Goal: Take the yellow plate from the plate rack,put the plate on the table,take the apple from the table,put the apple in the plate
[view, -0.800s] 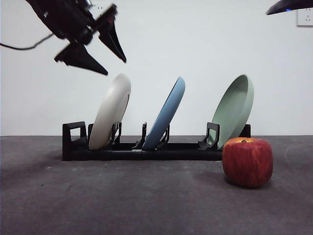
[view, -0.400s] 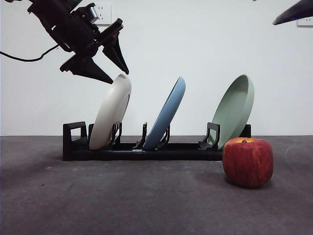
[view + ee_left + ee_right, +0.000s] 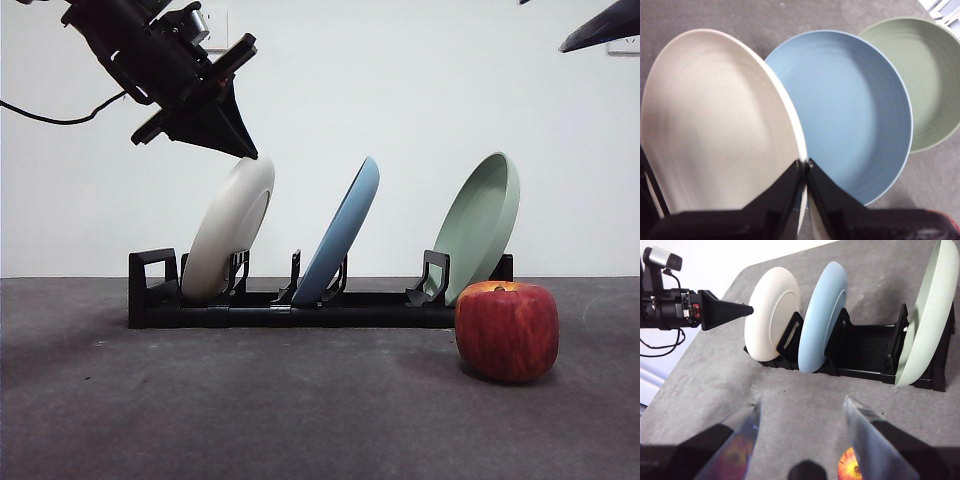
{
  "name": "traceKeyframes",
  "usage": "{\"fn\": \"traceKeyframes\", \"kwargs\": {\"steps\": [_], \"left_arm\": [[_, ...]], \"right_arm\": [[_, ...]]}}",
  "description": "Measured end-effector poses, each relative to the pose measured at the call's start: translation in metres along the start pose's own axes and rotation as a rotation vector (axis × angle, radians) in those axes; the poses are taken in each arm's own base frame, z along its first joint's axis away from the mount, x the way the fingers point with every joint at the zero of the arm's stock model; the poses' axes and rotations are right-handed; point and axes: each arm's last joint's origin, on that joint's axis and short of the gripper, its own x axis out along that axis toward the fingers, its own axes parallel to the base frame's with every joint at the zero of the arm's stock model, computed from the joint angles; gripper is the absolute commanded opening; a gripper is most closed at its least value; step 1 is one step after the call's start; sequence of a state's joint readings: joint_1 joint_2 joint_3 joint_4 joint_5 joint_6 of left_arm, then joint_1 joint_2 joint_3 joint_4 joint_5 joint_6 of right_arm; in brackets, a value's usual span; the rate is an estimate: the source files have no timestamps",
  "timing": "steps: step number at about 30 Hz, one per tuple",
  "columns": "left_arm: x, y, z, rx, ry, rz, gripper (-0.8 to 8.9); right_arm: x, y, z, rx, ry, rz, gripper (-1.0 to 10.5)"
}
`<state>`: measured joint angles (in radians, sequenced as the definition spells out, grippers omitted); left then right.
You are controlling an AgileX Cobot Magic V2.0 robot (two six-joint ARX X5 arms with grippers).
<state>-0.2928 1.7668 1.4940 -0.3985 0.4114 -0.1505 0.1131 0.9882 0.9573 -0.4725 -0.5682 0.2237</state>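
Observation:
The cream-coloured yellow plate leans in the left-most slot of the black plate rack. My left gripper reaches down from the upper left, shut on the plate's top rim. The red apple stands on the dark grey table, in front of the rack's right end. My right gripper hovers open above the apple; in the front view it shows only as a black tip at the top right.
A light blue plate leans in the middle slot, close beside the yellow plate. A pale green plate leans at the rack's right end, just behind the apple. A white wall stands behind the table.
My left gripper has come down from the upper left and its jaws have shut on the yellow plate's top rim. The plate's top has shifted slightly to the right.

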Motion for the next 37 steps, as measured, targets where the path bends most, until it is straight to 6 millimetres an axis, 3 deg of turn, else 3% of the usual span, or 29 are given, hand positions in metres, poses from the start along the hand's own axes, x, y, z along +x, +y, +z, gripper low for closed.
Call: {"fn": "traceKeyframes", "kwargs": {"steps": [6,10,17,23,33,37], "left_arm": [[-0.003,-0.002,0.001,0.005,-0.008,-0.017,-0.08],[-0.018,-0.011,0.008,0.025,-0.047,-0.041,-0.09],[-0.072,-0.048,0.036,0.081,-0.116,-0.128,-0.09],[-0.12,-0.091,0.043,0.137,-0.1,-0.197,-0.08],[-0.209,-0.152,0.006,0.317,-0.1,-0.155,-0.08],[-0.23,-0.166,-0.017,0.386,-0.025,-0.056,-0.08]], "right_arm": [[0.0,0.0,0.0,0.0,0.0,0.0,2.8],[0.0,0.0,0.0,0.0,0.0,0.0,2.8],[0.0,0.0,0.0,0.0,0.0,0.0,2.8],[0.0,0.0,0.0,0.0,0.0,0.0,2.8],[0.0,0.0,0.0,0.0,-0.001,-0.001,2.8],[0.0,0.0,0.0,0.0,-0.002,-0.001,2.8]]}}
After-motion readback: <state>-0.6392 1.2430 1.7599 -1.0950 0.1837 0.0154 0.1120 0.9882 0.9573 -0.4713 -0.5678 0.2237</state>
